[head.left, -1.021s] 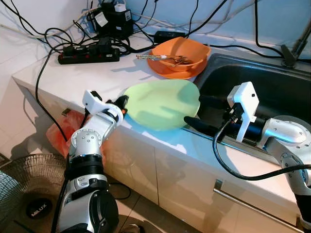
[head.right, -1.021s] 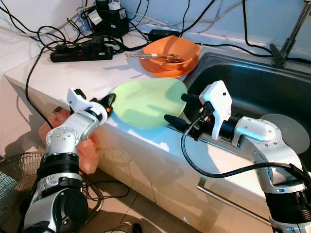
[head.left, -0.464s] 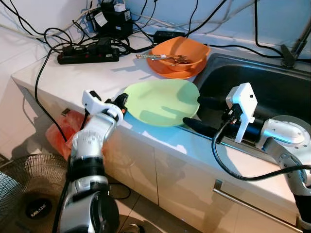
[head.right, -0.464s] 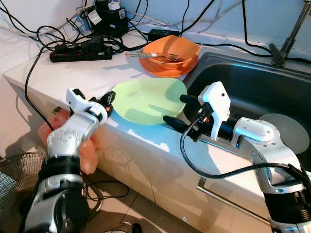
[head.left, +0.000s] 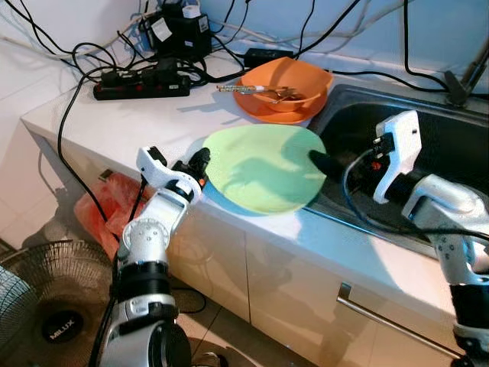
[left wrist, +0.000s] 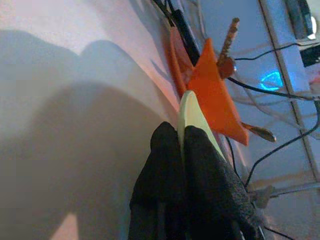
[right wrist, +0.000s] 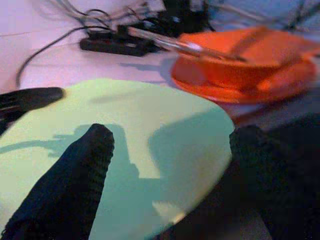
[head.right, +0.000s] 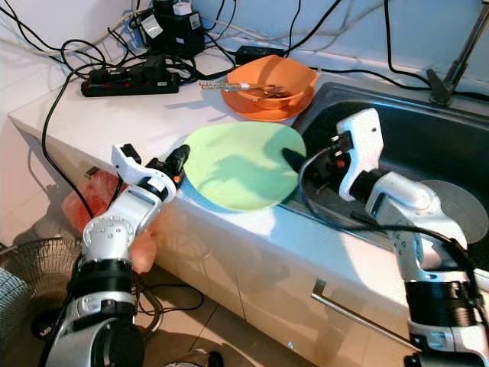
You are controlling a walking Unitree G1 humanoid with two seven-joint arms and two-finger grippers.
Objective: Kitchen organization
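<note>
left eye view | left hand (head.left: pixel 200 163) grips green plate (head.left: pixel 263 166) | right hand (head.left: pixel 317 160) wide, at plate's sink-side rim

Right gripper (right wrist: pixel 172 165): its two black fingers (right wrist: pixel 65 190) were spread wide apart, one lying over the green plate, the other past the plate's rim on the sink side.
Green plate (right wrist: pixel 125 150): pale green and round, it lay between the spread fingers, shadowed across its middle.
Left gripper (right wrist: pixel 27 99): its black fingers gripped the plate's left rim, opposite the right gripper.
Orange bowl (right wrist: pixel 250 55): sat on an orange plate (right wrist: pixel 240 87) further back on the worktop (right wrist: pixel 75 67), beyond the green plate.
Utensils (right wrist: pixel 175 45): lay across the bowl, blurred.
Power strip (right wrist: pixel 115 45): black, near the worktop's back edge, with cables trailing from it.
</note>
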